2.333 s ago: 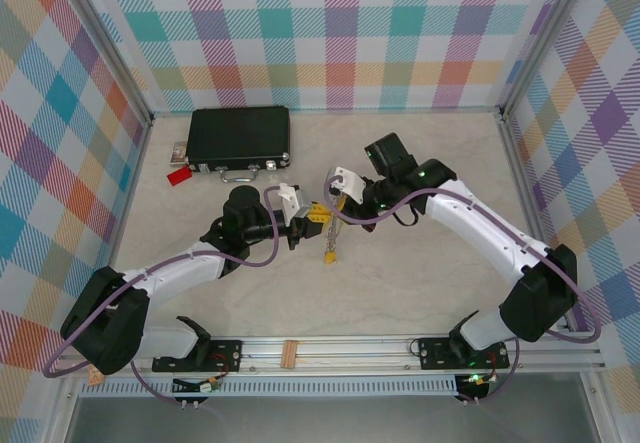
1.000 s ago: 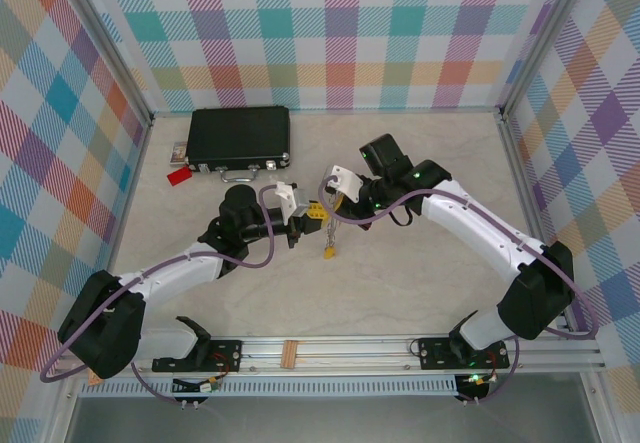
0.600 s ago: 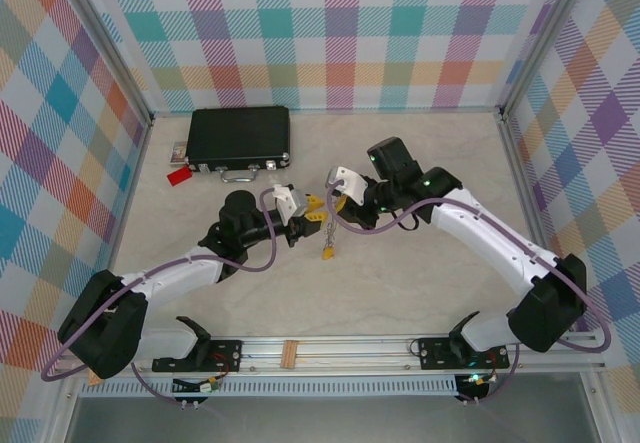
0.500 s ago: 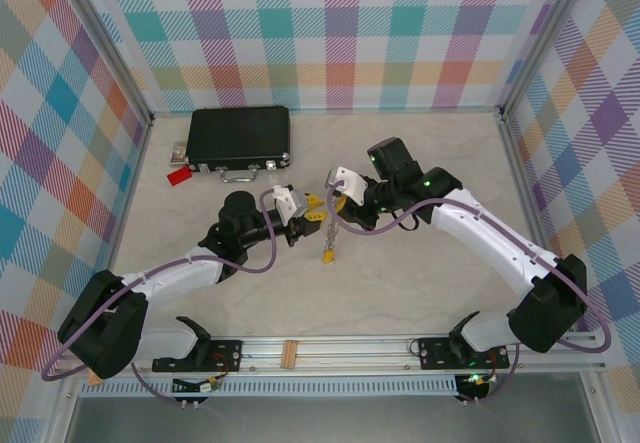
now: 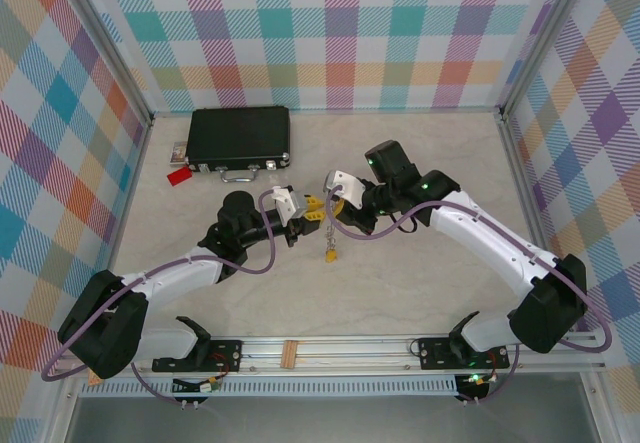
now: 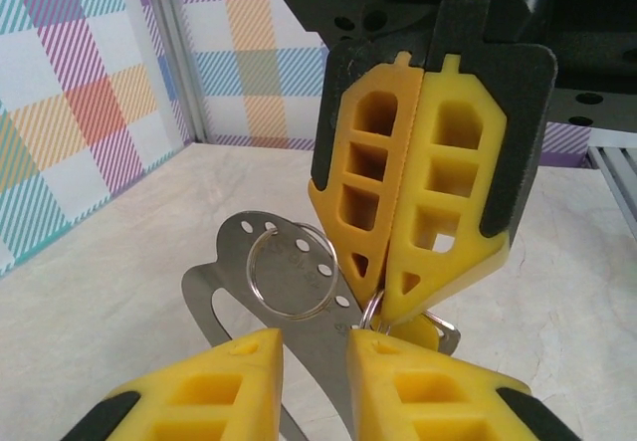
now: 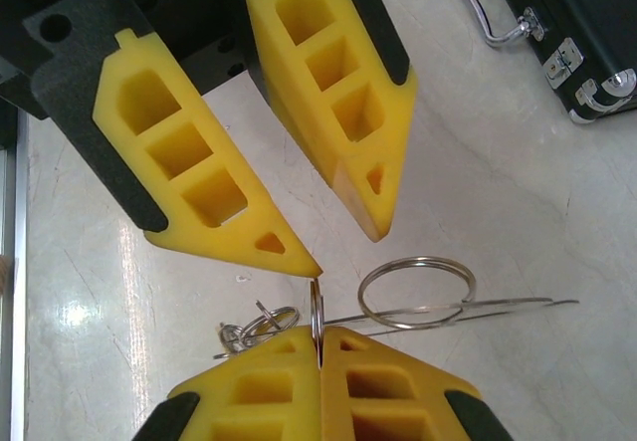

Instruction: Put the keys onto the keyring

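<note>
Left gripper (image 6: 314,356) has its fingers spread a bit, tips right by the keyring (image 6: 250,272), which sits on a flat silver plate (image 6: 224,262). Right gripper (image 7: 320,346) is squeezed tight on a thin ring (image 7: 317,302), keys (image 5: 328,253) below it. My worry: bump that edge-on pinch and everything slips out.

Shiny metal keyring (image 7: 316,302), glossy marbled table (image 7: 518,192)

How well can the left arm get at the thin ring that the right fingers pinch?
Probably yes: the left fingers stand open just before the ring, nothing between. The right fingers cover part of it, and a flat metal plate sits close beside.
</note>
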`<state>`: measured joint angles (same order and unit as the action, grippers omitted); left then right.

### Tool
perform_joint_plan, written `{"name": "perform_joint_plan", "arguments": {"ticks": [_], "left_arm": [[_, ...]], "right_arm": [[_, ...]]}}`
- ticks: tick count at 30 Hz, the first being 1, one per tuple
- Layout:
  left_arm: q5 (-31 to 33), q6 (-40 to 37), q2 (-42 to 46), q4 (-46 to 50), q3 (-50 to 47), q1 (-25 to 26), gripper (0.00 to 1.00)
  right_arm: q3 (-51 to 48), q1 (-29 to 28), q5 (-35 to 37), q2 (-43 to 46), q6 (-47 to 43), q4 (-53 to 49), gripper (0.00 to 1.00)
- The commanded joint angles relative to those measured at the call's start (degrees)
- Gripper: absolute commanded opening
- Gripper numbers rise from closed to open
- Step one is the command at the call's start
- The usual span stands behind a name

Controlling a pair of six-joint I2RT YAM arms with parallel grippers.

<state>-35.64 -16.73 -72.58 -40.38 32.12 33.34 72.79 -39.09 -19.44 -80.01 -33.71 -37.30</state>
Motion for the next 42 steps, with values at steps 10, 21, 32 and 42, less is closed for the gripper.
{"name": "perform_joint_plan", "arguments": {"ticks": [10, 21, 32, 42], "left_arm": [[-5.1, 0.44, -0.26, 1.45, 2.07, 0.41, 0.24], [-6.19, 1.22, -0.11, 0.95, 2.42, 0.36, 0.2], [-7.59, 0.94, -0.83, 2.58, 3.12, 0.41, 0.04], [-5.25, 5.21, -1.45, -7.24, 0.38, 0.41, 0.0]], "right_arm": [[-0.64, -0.46, -1.52, 1.78, -0.74, 3.46, 0.0], [-0.64, -0.99, -2.62, 1.35, -0.91, 3.19, 0.0], [-0.81, -1.51, -2.88, 1.52, -1.11, 3.06, 0.0], [-4.12, -0.74, 1.94, 5.31, 6.69, 8.7, 0.2]]}}
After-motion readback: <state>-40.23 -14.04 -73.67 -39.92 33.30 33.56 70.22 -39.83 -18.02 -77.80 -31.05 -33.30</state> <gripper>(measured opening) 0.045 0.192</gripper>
